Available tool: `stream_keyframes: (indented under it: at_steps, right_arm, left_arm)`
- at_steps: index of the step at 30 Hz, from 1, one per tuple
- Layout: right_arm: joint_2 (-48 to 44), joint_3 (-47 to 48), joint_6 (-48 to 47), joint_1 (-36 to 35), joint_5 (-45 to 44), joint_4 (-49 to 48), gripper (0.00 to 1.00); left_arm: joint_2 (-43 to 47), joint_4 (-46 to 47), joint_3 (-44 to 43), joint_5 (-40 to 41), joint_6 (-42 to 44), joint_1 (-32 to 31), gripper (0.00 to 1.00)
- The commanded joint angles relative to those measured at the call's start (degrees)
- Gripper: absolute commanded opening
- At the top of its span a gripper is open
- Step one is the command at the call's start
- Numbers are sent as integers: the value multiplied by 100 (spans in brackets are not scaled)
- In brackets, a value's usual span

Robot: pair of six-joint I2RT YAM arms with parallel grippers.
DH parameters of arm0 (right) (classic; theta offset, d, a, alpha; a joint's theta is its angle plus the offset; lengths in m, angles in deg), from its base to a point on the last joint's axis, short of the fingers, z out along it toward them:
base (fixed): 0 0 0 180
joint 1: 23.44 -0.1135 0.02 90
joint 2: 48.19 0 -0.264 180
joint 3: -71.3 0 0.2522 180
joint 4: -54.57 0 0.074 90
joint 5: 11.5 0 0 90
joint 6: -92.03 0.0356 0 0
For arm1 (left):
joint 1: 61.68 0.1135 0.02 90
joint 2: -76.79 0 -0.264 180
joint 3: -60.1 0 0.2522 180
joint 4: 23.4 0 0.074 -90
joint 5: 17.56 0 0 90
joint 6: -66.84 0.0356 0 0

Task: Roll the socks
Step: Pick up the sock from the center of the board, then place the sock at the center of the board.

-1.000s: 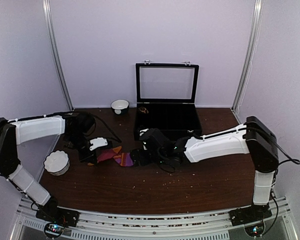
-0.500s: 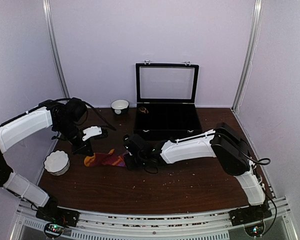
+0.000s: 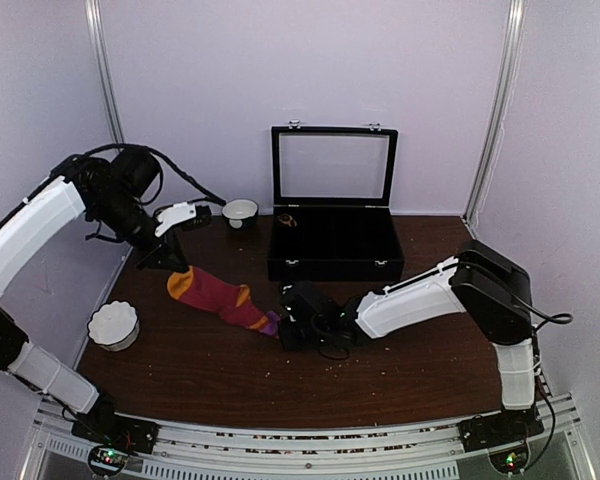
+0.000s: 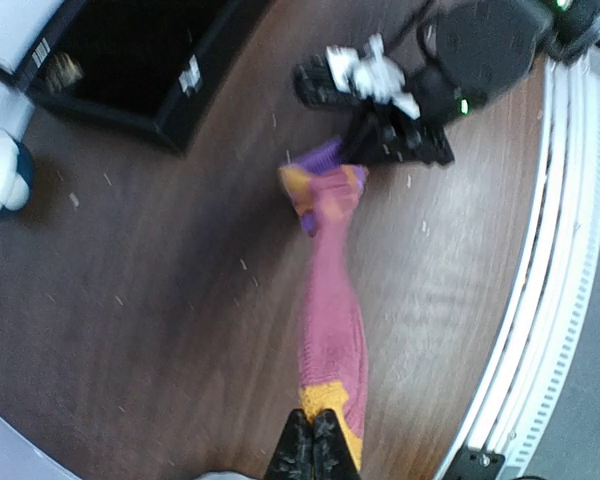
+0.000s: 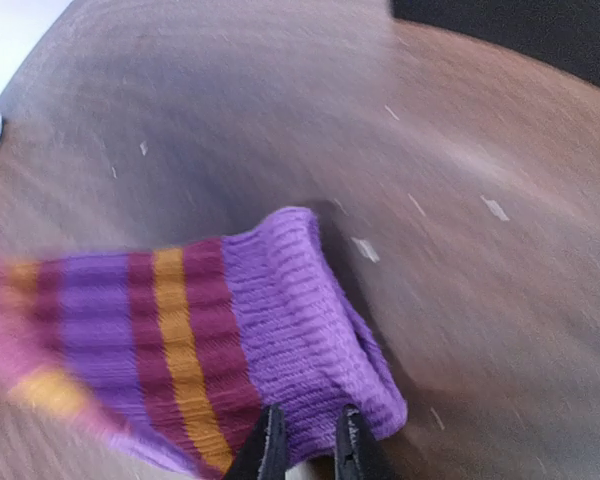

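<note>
The magenta sock (image 3: pixel 218 295) hangs stretched across the middle-left of the table (image 3: pixel 400 370), just near of the open black case (image 3: pixel 335 268). The left gripper (image 3: pixel 176 270) has its fingers pressed together on the orange toe, raised at the far left. The right gripper (image 3: pixel 283 327) is slightly open at the purple cuff, low and close to the wood. The step in hand looks like straightening the sock before rolling. To do it well, the left arm should lower the toe evenly, with gentle tension and no twist, so the sock lands flat and straight.
</note>
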Motion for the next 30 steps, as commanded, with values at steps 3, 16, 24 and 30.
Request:
stream_keyframes:
  at_steps: [3, 16, 24, 30]
  right_arm:
    - [-1110, -1112, 292, -52, -164, -309, 20]
    - [-2843, -2597, -325, -726, -698, -1311, 100]
    - [-2651, -2443, -302, -996, -639, -1247, 100]
    - [-2458, -2075, -365, -1038, -434, -1076, 100]
  left_arm:
    - [-162, -1014, -1365, -1209, 454, -226, 0]
    - [-567, -1772, -2131, -1833, 892, -1498, 0]
    - [-373, -1919, -2122, -1835, 668, -1583, 0]
    - [128, -1807, -1361, -1489, 470, -1584, 0]
